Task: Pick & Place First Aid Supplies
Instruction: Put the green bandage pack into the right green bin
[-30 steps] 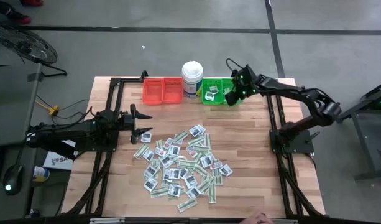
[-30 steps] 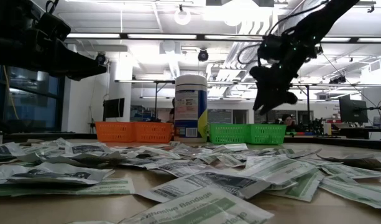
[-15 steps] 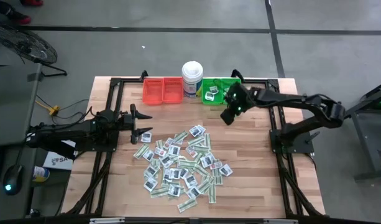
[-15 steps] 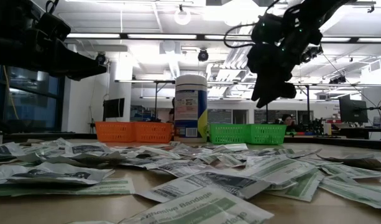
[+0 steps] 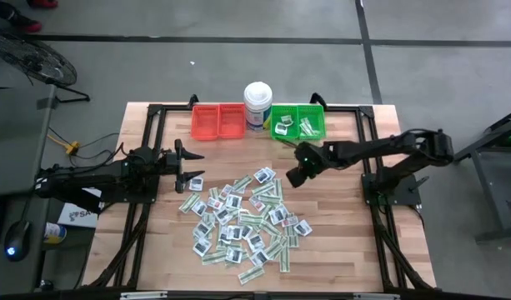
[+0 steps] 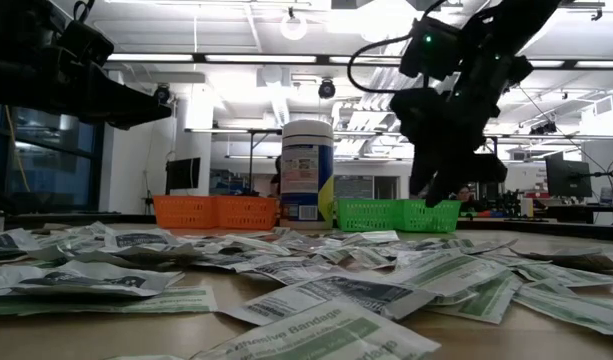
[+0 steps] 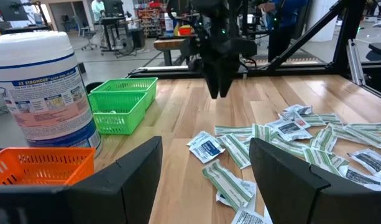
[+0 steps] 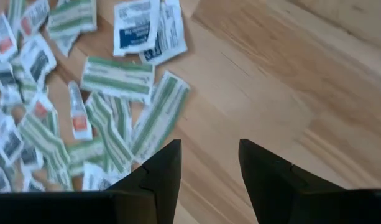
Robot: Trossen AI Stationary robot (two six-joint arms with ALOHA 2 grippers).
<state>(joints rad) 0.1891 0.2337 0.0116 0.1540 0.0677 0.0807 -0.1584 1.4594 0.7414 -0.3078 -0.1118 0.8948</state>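
A tall white round tub [image 5: 258,103] is standing at the wooden table's [image 5: 338,225] far edge, sitting between a red bin [image 5: 218,122] and a green bin [image 5: 298,122].

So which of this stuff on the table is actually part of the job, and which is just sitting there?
Part of the job:
- first aid packets piled mid-table
- green bin, some packets already inside
- red bin
- right gripper, fingers open, nothing held, at the pile's edge

Just sitting there:
- white tub
- left gripper, waiting beside the pile
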